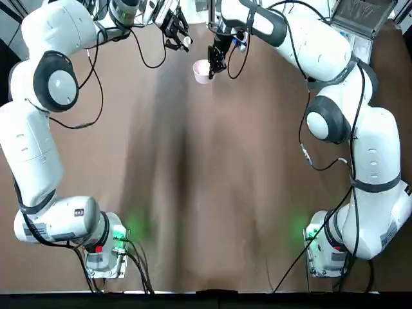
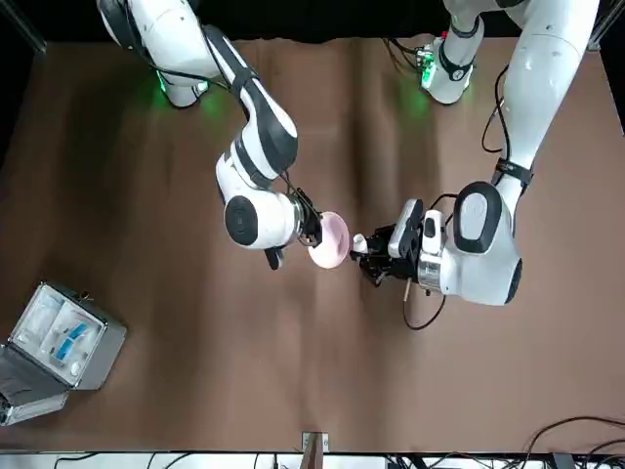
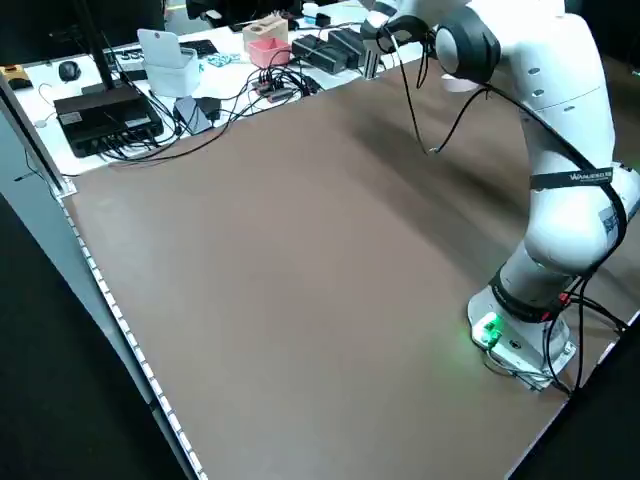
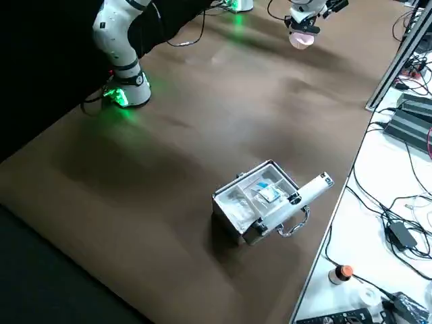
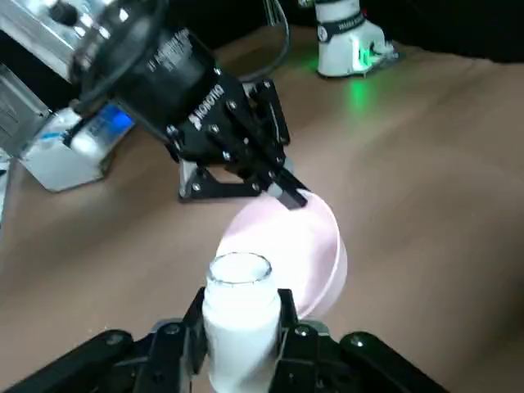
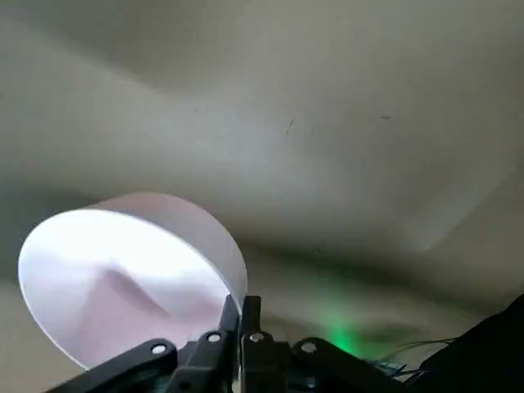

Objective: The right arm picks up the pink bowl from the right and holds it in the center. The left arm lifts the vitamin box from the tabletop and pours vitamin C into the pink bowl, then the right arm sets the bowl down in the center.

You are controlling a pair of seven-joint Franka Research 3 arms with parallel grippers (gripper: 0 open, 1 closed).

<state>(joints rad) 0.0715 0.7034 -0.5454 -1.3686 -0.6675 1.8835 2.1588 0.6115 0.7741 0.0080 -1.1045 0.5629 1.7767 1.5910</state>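
Above surface (image 2: 293, 352) ctr, far side: pink bowl (image 5: 304, 246), tilted, rim pinched in R end effector (image 6: 239, 315). Just left of it, L end effector (image 5: 242, 327) grips open white vit. bottle (image 5: 241, 315). Farther right, grey case (image 2: 68, 342), lid open.

Front view: open grey hinged case (image 2: 66, 342), lower left, blue-white contents. Right side view: orange-capped bottle (image 4: 341, 274), lower right, probably brown-bodied. Left side view: pink bin (image 3: 268, 52), upper left; black mouse (image 3: 69, 71) farther left.
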